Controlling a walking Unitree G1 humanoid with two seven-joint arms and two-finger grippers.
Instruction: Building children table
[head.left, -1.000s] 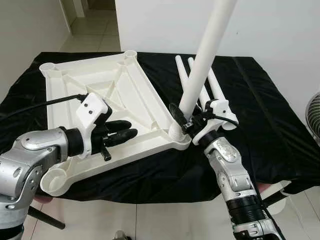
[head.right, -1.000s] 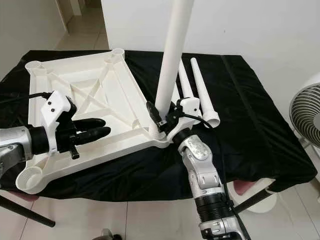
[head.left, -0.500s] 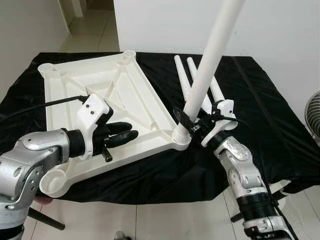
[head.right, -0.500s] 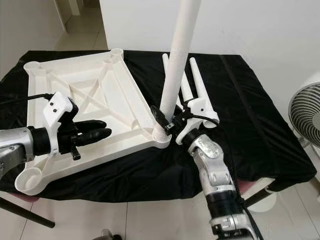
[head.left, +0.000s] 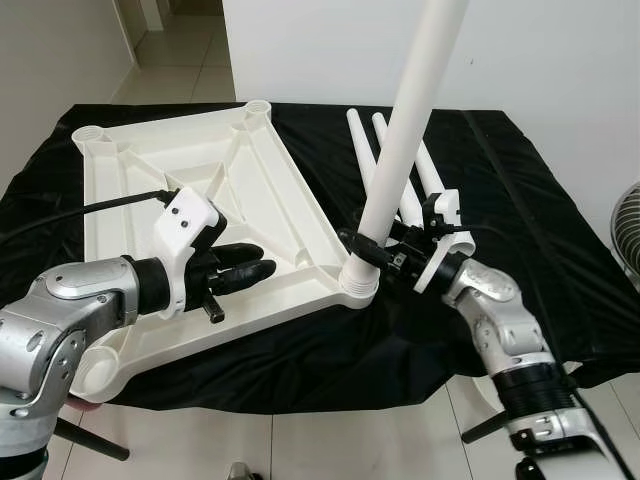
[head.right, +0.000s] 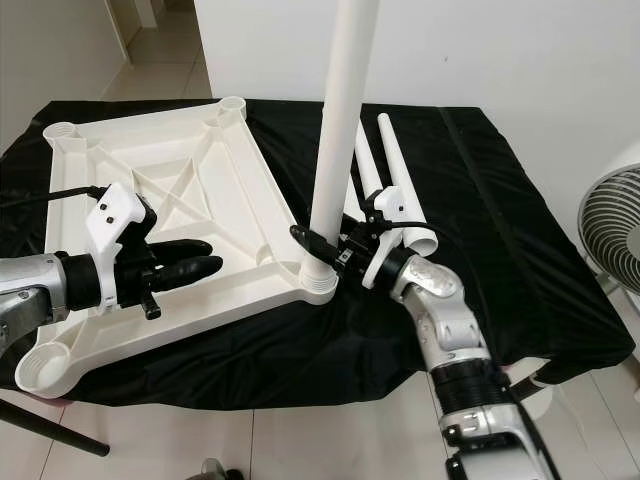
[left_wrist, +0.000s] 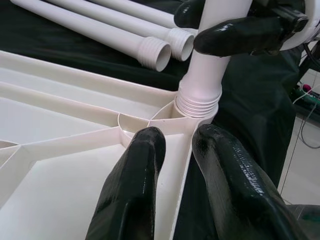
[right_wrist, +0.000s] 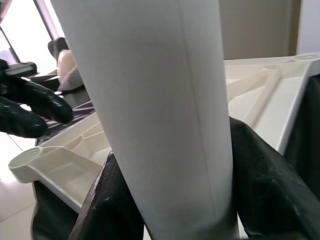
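- The white table leg (head.left: 400, 150) stands nearly upright, leaning a little, with its ribbed lower end seated in the corner socket (head.left: 358, 283) of the white tabletop (head.left: 200, 190); in the left wrist view the threads sit right at the socket rim.
- The tabletop lies upside down on the bench, ribs facing up, with round sockets at its corners; the socket holding the leg is the near corner on the robot's right.
- The right gripper (head.right: 335, 247) has its jaws clenched around the leg just above the socket, one black finger on each side; the right wrist view shows the leg pressed between both fingers (right_wrist: 272, 185).
- The left gripper (head.left: 245, 270) rests over the tabletop's near edge, pointing toward the leg's socket but well short of it; its jaws are slightly parted with the tabletop's raised edge rib beneath the gap, holding nothing.
- Three spare legs (head.right: 395, 180) lie side by side on the bench just behind the right gripper, threaded ends toward the robot.
- The bench is covered by a black cloth (head.left: 540, 200).
- A fan (head.right: 612, 225) stands off the bench at the robot's right.
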